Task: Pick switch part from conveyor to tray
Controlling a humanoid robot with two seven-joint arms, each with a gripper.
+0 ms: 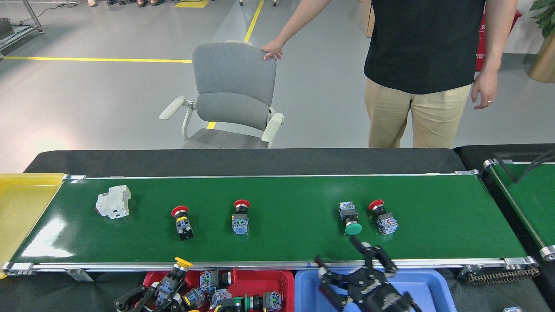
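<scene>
The left gripper [162,291] is clamping a yellow-capped switch part [173,279] over the glossy red plastic tray [256,281], just below the conveyor [286,203]. Right of the tray, the right gripper [353,266] is spreading its black jaws wide and empty over the smooth blue tray [425,286].

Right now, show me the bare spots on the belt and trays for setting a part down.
Free: conveyor between the red-capped switch and the green-capped switch; its far right end; the blue tray, beside the open right hand. Crowded: the red tray, where the left hand holds a yellow-capped switch.

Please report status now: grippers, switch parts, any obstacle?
Left gripper shut on yellow-capped switch over red tray. Right gripper open, empty. Four switches on conveyor. No obstacle.
</scene>
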